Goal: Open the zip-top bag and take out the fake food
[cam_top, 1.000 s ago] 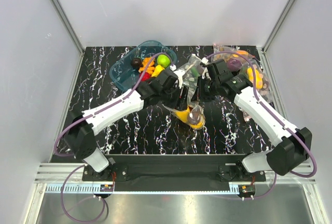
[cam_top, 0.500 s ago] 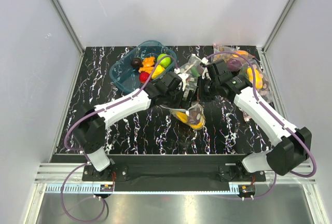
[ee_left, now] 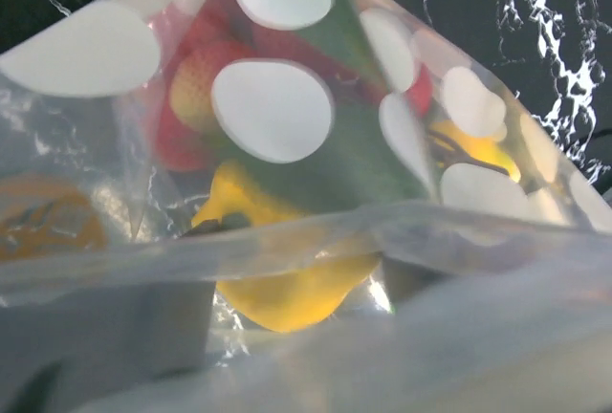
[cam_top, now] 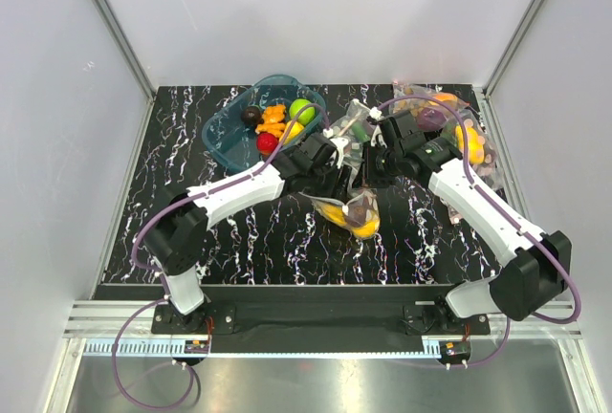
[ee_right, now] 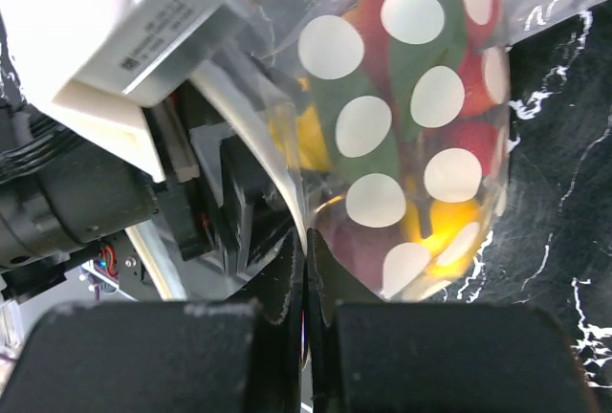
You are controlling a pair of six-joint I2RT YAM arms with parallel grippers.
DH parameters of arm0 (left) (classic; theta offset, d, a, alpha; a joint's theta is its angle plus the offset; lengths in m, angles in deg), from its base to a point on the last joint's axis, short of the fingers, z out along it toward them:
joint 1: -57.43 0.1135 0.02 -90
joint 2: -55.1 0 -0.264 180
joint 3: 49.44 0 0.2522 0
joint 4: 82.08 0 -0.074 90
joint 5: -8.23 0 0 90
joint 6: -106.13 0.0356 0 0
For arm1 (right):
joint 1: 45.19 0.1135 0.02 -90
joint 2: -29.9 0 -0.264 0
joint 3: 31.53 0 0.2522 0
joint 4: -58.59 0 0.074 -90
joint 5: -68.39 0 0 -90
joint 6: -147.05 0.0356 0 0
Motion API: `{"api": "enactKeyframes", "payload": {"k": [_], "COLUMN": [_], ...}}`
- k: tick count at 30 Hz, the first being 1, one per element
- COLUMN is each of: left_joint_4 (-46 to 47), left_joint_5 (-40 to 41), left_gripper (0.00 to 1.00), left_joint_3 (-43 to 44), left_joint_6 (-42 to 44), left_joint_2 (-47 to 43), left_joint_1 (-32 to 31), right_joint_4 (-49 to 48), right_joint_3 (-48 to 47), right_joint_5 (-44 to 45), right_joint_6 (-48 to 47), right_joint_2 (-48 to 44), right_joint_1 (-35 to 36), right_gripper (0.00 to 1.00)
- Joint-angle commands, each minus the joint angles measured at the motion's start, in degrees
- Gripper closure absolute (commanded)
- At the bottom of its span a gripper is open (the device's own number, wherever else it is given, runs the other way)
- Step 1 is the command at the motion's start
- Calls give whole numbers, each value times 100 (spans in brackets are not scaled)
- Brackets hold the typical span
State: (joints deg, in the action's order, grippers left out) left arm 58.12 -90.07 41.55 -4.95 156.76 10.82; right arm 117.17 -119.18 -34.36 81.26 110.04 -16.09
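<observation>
Desk: black marbled desk (cam_top: 239, 236).
Bag: large clear white-dotted zip-top bag (cam_top: 352, 205) sits mid-desk; I judge its mouth is only being worked open.
Arms: both reach inward and meet at its top.
Right fingers (ee_right: 296, 289): together, pinching bag film.
Left fingers (cam_top: 335, 181): smothered in plastic; cannot tell.
Food: glossy yellow, red and green fake food (ee_left: 287, 289) is all inside; removal remains.

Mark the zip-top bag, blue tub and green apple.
zip-top bag (cam_top: 356, 212), top view, its food-filled lower end.
blue tub (cam_top: 223, 132), top view, bare left floor.
green apple (cam_top: 302, 110), top view, its middle.

Right pincer (ee_right: 306, 252) pinched shut; left pincer (cam_top: 341, 184) alongside.
</observation>
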Motion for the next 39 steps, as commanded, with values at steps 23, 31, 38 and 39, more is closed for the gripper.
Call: {"api": "enactKeyframes", "payload": {"k": [23, 31, 38, 39], "left_joint_4": [389, 73, -295, -331], "left_joint_5": [-735, -761, -604, -568], "left_gripper": [100, 100, 100, 100], "left_joint_3": [-156, -50, 266, 301], "left_joint_6": [69, 104, 174, 192], "left_joint_2": [-947, -1280, -1579, -1615], "left_joint_1": [91, 91, 91, 99], "right_joint_4": [1, 36, 80, 80], "right_joint_3": [-108, -56, 23, 32], "right_joint_5": [141, 229, 300, 300], "right_joint_6": [-83, -109, -92, -92], "right_joint_2": [46, 72, 54, 63], "right_joint_1": [43, 43, 43, 52], "right_gripper": [100, 100, 100, 100]}}
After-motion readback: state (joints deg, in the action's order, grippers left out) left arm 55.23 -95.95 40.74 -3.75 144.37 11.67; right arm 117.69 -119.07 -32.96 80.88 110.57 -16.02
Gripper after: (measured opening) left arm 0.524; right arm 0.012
